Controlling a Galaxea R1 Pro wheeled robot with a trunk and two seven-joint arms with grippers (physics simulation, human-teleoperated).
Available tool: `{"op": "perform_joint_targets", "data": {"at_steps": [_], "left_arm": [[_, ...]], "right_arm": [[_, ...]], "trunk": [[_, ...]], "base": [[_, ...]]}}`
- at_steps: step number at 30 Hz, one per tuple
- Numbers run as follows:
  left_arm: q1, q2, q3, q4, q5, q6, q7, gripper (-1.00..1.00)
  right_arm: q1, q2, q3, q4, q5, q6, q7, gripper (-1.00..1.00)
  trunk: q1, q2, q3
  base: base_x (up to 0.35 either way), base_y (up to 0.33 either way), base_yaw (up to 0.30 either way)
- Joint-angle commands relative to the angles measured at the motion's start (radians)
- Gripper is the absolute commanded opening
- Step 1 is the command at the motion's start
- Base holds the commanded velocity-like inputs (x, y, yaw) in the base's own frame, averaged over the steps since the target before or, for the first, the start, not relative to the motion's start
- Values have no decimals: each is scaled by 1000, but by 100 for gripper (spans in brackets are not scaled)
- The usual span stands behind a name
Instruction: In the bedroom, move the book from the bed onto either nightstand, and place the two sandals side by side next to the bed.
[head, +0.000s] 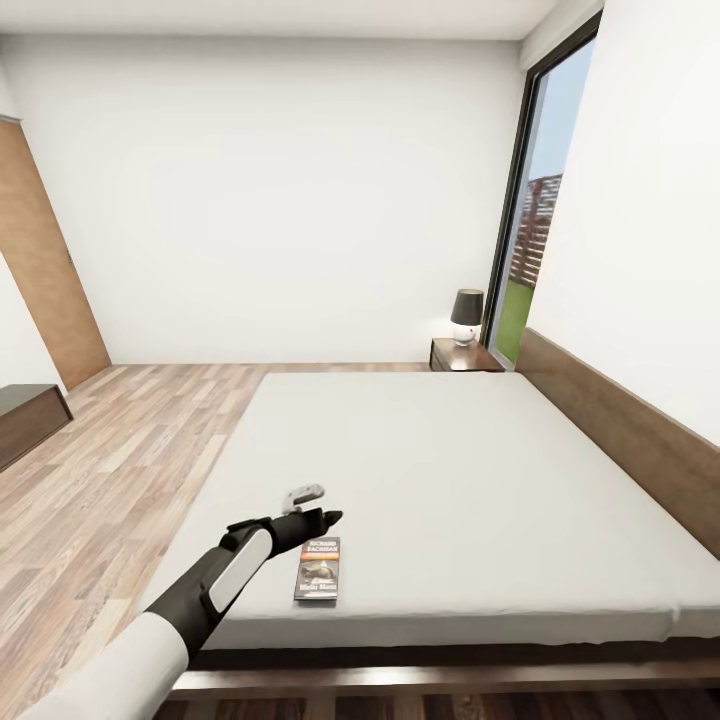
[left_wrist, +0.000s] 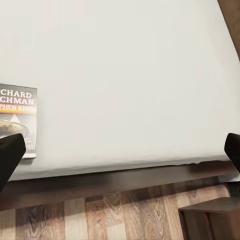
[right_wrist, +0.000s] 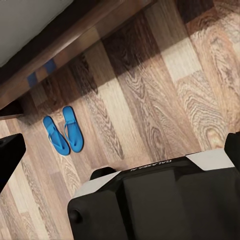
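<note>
We see the white-walled bedroom with brown wood-plank floor (head: 120, 450) across the left of the head frame. The large low bed with pale grey-white mattress (head: 450, 480) and dark brown frame takes the centre and right. At upper right, beside the tall dark-framed window (head: 530, 220), stands a small dark brown wooden nightstand (head: 462, 356) carrying a dark-shaded lamp (head: 466, 316).

The small thin paperback book with dark cover, white lettering and orange band (head: 319, 569) lies flat on the mattress near the bottom edge, lower centre. So we judge the book step not done.

The left hand (head: 318, 505) hovers just above and left of the book, not touching it; its fingers look apart, holding nothing.

In the right wrist frame, the two bright blue flat flip-flop sandals (right_wrist: 63, 130) lie side by side on the floor at left centre, near the bed frame. That step looks already satisfied, or close. The right hand (right_wrist: 120, 155) is spread open, holding nothing, black fingertips at both frame edges.

Left: grasp book, carry to nightstand.
</note>
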Motion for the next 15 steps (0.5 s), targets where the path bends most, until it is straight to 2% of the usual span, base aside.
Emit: {"op": "perform_joint_targets", "data": {"at_steps": [1, 6, 10, 15], "left_arm": [[0, 2, -4, -1, 10, 1, 7, 100], [7, 10, -4, 4, 11, 3, 7, 100], [17, 28, -7, 112, 11, 2, 0, 100], [18, 27, -9, 132, 11, 0, -2, 100]], "right_arm": [[-1, 0, 0, 3, -8, -2, 5, 100], [-1, 0, -1, 3, -8, -2, 5, 100], [-1, 0, -2, 3, -8, -2, 5, 100], [-1, 0, -2, 3, -8, -2, 5, 100]], "trunk": [[1, -2, -2], [1, -2, -2], [1, -2, -2], [1, -2, -2]], "base": [[0, 0, 0], [0, 0, 0], [0, 0, 0], [32, 0, 0]]}}
